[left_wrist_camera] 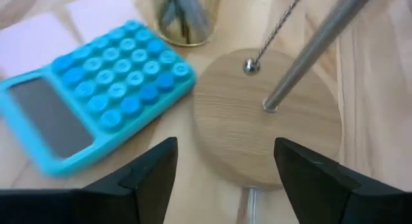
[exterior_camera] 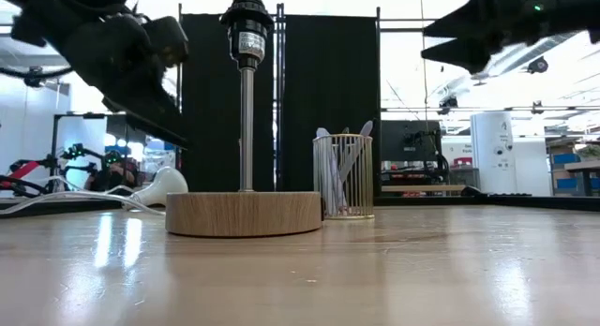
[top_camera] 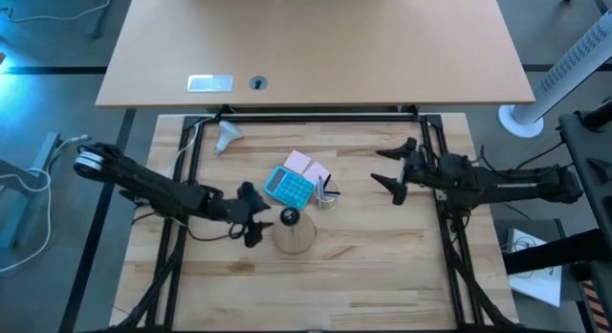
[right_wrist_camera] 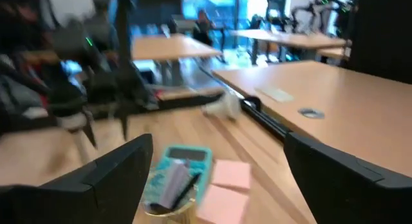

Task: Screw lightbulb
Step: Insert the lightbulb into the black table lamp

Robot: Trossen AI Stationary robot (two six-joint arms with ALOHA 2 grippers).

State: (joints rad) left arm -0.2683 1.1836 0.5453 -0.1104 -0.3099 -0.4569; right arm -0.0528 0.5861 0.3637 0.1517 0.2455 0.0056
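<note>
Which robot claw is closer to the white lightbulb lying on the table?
The left claw. It hovers beside the round wooden lamp base, below the frosted white lightbulb in the overhead picture. The right claw is farther off.

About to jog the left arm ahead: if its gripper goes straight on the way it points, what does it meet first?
Most likely the lamp's round wooden base, with the metal pole just beyond. The open left gripper points down at the disc's near edge. The calculator lies off to one side. Depth is hard to judge.
</note>
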